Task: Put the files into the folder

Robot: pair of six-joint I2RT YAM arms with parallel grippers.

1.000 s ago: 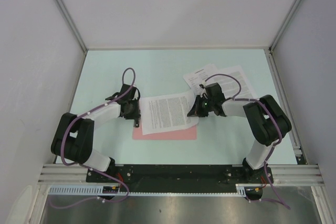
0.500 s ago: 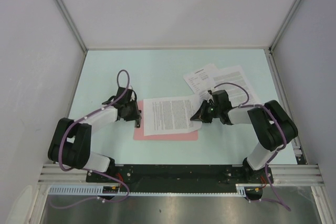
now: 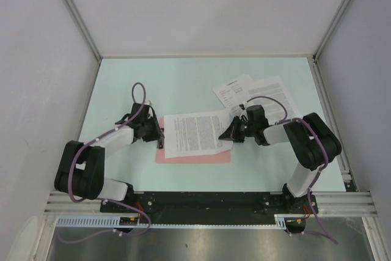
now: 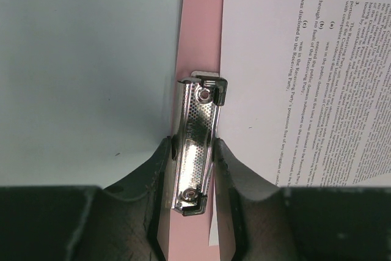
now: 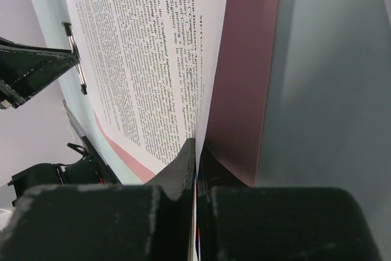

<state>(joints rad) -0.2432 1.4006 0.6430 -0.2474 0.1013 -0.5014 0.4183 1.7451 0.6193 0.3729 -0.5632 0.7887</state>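
Folder (image 3: 195, 157), pink and flat, lies on the pale table (image 3: 183, 84) just beyond your arm bases, long side running left to right. Only its near strip and left end show from above. One printed sheet (image 3: 195, 131) covers the rest, turned slightly askew to the board.

At the folder's left end you have the left gripper (image 3: 160, 134) on the metal clip (image 4: 198, 126). In the left wrist view its fingers (image 4: 160, 169) sit partly open, pressed against the two long sides of the clip, so the clip is squeezed between them. The sheet's left edge runs right beside the clip. You cannot tell from these views whether any of that edge has gone under it.

At the opposite end your right gripper (image 3: 226, 134) is closed tight on the sheet's right edge. The right wrist view shows its fingers (image 5: 183, 163) pinched together with the paper between them. That edge is raised off the board, leaving shadowed pink folder visible underneath.

Farther back and to the right, two more printed sheets (image 3: 235, 93) lie flat on the table, overlapping each other. They are beyond the right gripper and off the folder, and the right arm's cable arcs above them.
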